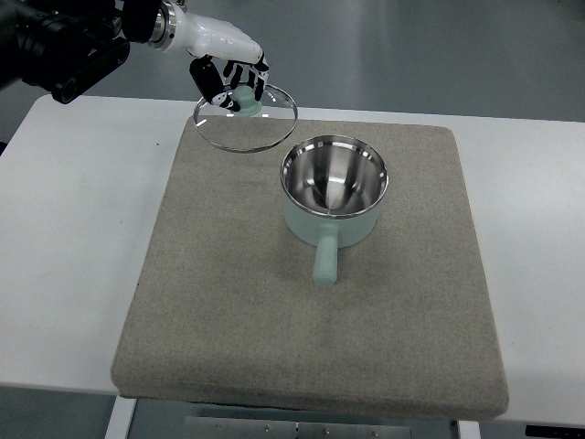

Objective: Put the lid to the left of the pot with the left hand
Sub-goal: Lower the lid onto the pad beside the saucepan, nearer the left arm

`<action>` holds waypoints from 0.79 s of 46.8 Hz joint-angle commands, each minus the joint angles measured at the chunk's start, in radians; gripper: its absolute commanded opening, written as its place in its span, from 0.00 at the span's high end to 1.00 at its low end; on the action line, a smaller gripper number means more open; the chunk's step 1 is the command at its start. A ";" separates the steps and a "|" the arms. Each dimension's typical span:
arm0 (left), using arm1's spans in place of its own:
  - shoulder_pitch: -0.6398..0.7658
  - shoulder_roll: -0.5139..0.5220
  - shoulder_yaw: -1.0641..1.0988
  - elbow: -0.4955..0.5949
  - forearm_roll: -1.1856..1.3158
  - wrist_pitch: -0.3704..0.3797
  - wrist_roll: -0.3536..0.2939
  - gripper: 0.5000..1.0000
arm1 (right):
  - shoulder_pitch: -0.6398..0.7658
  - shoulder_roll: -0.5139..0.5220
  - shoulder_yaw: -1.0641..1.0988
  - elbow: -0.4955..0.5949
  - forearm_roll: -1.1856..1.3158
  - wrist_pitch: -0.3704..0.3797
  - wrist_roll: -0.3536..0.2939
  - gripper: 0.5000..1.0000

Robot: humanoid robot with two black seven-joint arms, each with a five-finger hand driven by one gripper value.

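The left hand (230,78) reaches in from the upper left with its white back turned up and its dark fingers (245,71) curled down around the pale green knob (247,100) of the glass lid (245,115). Gripping the knob from above makes sense: it is the only part of the lid that offers a hold, and it lets the steel-rimmed disc hang beneath the hand roughly level. Whether the lid's rim is already resting on the surface or is just above it cannot be told; its far edge shows beyond the grey felt mat (311,274), past the back edge of the bench.

Below and to the right of the hand, near but apart from the lid, stands the mint-green saucepan (334,190). It is open, its steel inside bare, and its stubby handle (325,261) points away from the hand toward the near edge. Its mouth being uncovered suggests the lid belongs to it.

The lid sits beyond and to the left of the pot rather than squarely at its left, so the placement seems not yet finished; the free mat left of the pot, nearer than the hand, looks the likely spot.

The mat lies on the white bench (73,247). The right hand is out of view.
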 commanded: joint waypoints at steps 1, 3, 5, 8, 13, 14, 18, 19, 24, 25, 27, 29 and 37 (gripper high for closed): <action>0.011 0.014 0.002 0.000 0.000 -0.002 0.000 1.00 | 0.000 0.000 0.000 0.000 0.000 0.000 0.000 0.15; 0.016 0.017 0.002 0.001 0.000 0.000 0.000 1.00 | 0.000 0.000 0.000 0.000 0.000 0.000 0.000 0.15; 0.020 0.020 0.002 0.000 0.000 0.000 0.000 1.00 | 0.000 0.000 0.000 0.000 0.002 0.000 0.000 0.15; 0.026 0.028 0.003 0.000 0.002 -0.002 0.000 1.00 | 0.000 0.000 0.000 0.000 0.000 0.000 0.000 0.15; 0.051 0.026 0.017 0.001 0.002 0.000 0.000 1.00 | 0.000 0.000 0.000 0.000 0.000 0.000 0.000 0.15; 0.060 0.026 0.020 0.003 0.002 0.001 0.000 1.00 | 0.000 0.000 0.000 0.000 0.000 0.000 0.000 0.15; 0.088 0.025 0.023 0.004 0.002 0.009 0.000 1.00 | 0.000 0.000 0.000 0.000 0.000 0.000 0.000 0.15; 0.097 0.025 0.023 0.007 0.002 0.015 0.000 1.00 | 0.000 0.000 0.000 0.000 0.000 0.000 0.000 0.15; 0.137 0.020 0.025 0.016 0.003 0.041 0.000 1.00 | 0.000 0.000 0.000 0.000 0.000 0.000 0.000 0.15; 0.140 0.017 0.025 0.019 0.005 0.043 0.000 1.00 | 0.000 0.000 0.000 0.000 0.000 0.000 0.000 0.15; 0.144 0.016 0.025 0.024 0.006 0.044 0.000 1.00 | 0.000 0.000 0.000 0.000 0.000 0.000 0.000 0.15; 0.150 0.016 0.025 0.029 0.006 0.046 0.000 1.00 | 0.000 0.000 0.000 0.000 0.000 0.000 0.000 0.15; 0.169 0.013 0.023 0.033 0.005 0.050 0.000 1.00 | 0.000 0.000 0.000 0.000 0.000 0.000 0.000 0.15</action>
